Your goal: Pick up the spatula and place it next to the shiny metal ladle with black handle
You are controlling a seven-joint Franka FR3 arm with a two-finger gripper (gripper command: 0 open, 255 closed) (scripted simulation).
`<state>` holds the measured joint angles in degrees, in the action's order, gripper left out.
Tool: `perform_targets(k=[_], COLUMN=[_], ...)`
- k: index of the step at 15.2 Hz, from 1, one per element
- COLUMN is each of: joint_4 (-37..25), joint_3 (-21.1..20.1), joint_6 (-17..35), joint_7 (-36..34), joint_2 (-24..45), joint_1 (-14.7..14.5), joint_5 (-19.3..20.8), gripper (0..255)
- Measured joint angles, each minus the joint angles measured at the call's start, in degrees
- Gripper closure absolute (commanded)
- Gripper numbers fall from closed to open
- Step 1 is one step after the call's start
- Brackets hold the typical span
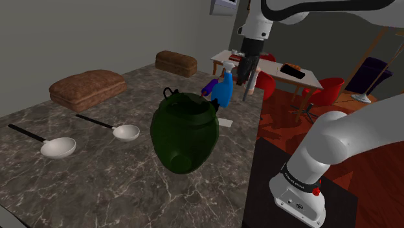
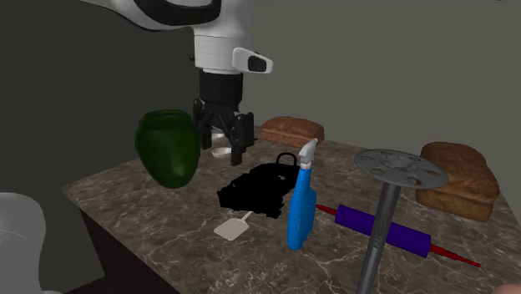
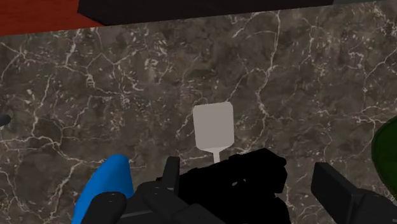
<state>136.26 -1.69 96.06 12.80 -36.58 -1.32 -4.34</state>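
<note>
A white arm (image 1: 324, 139) with dark joints rises from its base and arches forward, wrist pointing straight down, black gripper (image 2: 221, 147) hanging with its fingers (image 2: 237, 144) spread apart, clasping nothing.

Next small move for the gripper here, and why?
Probably shift the gripper over the spatula and start lowering. The jaws stand open and empty, above the counter, and the spatula lies flat beside the black object, which hides its handle end.

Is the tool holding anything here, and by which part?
Nothing. The tool hangs open, and the spatula lies on the counter.
</note>
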Motion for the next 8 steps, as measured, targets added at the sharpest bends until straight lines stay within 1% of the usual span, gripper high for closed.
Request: perform_targets(k=[7,8], joint_4=[5.10,4.92], joint_3=[-2.58,-2.73], joint_6=[11.86,13.24], joint_7=[2.57,3.13], joint_2=[9.58,11.51], joint_1=[-1.81,-1.85], joint_5=[1.81,2.34], gripper=[0,0])
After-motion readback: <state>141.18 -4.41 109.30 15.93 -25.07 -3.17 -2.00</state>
